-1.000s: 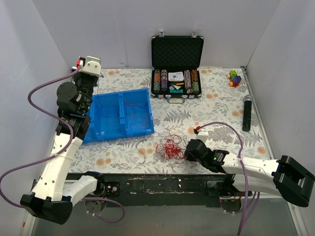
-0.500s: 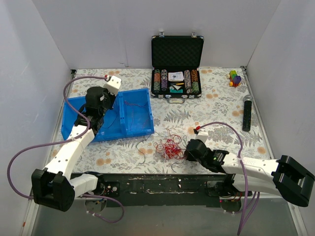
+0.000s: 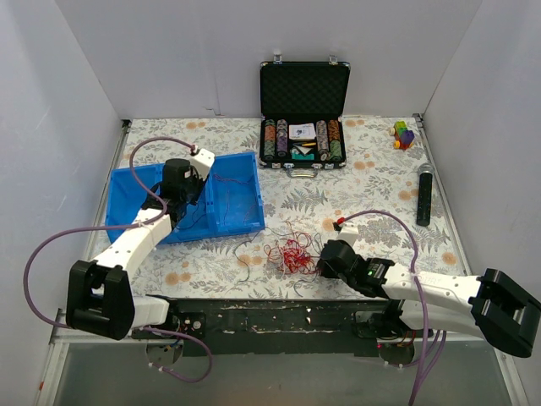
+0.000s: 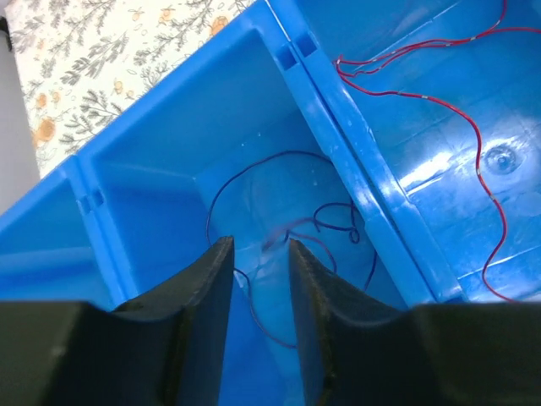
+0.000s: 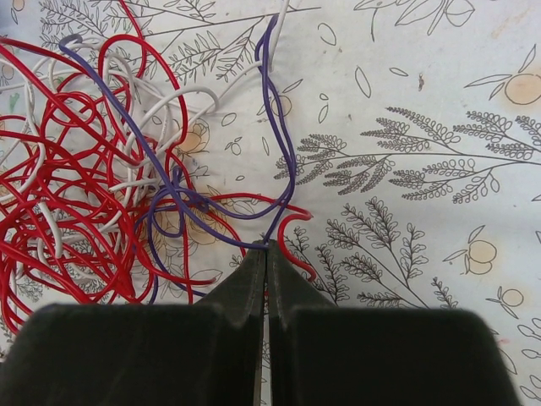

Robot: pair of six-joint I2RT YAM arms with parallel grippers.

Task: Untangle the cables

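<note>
White walls (image 3: 211, 51) stand around a surface (image 3: 372, 178) that has a cloth with leaves and flowers on it. Near the front edge, about in the middle, lies the pile of cables (image 3: 287, 252). It is a messy knot of red and white loops, and a purple-blue cable (image 5: 275, 127) runs through it.

My right end effector (image 5: 265, 254) is low on the surface, just to the right of the pile. Its two fingers are pressed tight together with no gap. The purple-blue cable comes down right to the tips, and they pinch it there. A red loop curls just beside them.

A blue bin (image 3: 228, 227) sits to the left of the pile, a bit farther back. It has walls inside that split it into boxes. My left end effector (image 4: 260, 258) reaches down into the middle box. Its fingers are open just a little, with a thin gap between them, and they hold nothing. A dark cable (image 4: 338, 222) lies loose on the floor of that box, right in front of the tips. I cannot tell if they touch it. A red cable (image 4: 478, 144) lies in the next box to the right, and it bends beside the wall between the boxes.

At the back stands an open black case (image 3: 304, 89) with round chips in it. Some little toy blocks (image 3: 403, 134) sit in the far right corner, and a black stick (image 3: 424, 196) lies near the right edge.
</note>
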